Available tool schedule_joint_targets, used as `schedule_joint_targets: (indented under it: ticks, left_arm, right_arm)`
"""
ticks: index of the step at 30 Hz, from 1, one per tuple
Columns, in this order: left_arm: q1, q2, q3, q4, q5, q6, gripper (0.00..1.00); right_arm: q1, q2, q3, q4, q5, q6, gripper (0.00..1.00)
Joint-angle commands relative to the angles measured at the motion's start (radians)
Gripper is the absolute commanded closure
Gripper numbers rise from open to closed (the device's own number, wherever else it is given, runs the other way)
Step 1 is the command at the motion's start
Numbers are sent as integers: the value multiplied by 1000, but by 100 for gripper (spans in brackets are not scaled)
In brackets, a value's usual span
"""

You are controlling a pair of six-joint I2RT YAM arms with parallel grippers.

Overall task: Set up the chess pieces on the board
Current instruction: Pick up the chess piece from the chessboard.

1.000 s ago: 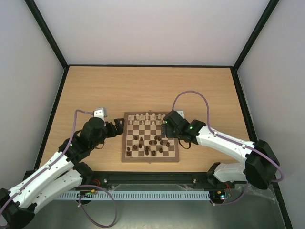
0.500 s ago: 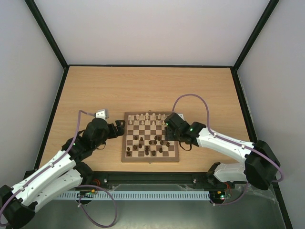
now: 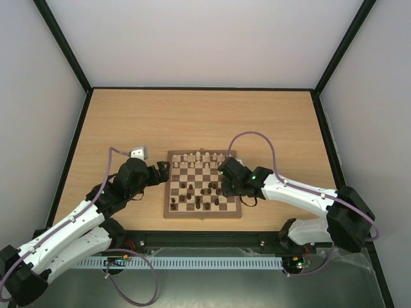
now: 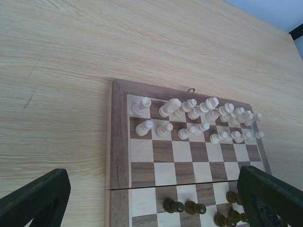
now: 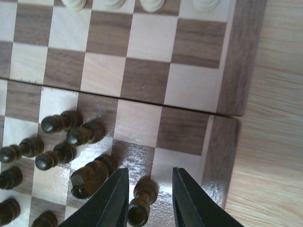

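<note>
Chess pieces (image 4: 189,109) on the board (image 5: 236,56), which lies on the table (image 3: 128,122) between the two arms. Pale pieces (image 4: 222,111) fill the two far rows. Dark pieces (image 5: 71,137) stand bunched and out of line on the near half, a few already on a home row.

Right gripper (image 5: 149,177): its jaws stand narrow, one on each side of a single dark pawn (image 5: 140,201) near the board's right border. The inner finger looks to be against the pawn, and a slit of board shows beside the other. Whether the pawn is truly clamped cannot be told.

Left gripper (image 4: 151,189): it hangs at the board's left edge with its jaws fully spread and nothing between them.

Handling, as a judgement: each piece is small turned wood, so it is light, rigid and smooth-skinned, with a narrow foot that tips at a slight knock. The rounded profile may slip from flat pads. The best hold is across the waist, below the head, with the fingers upright. A larger dark piece (image 5: 90,175) stands just beside the inner finger and is liable to be nudged.
</note>
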Motion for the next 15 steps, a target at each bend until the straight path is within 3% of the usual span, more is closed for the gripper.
schedule_joint_targets:
  ticks: [1, 7, 15]
  left_arm:
    - [-3, 19, -6, 29, 7, -4, 0]
    - [-3, 15, -12, 29, 7, -7, 1]
    - [-3, 14, -18, 33, 10, -9, 1]
  right_arm:
    - [41, 32, 3, -72, 7, 10, 74]
    - [74, 48, -9, -97, 25, 34, 74]
    - [89, 48, -12, -128, 48, 55, 87]
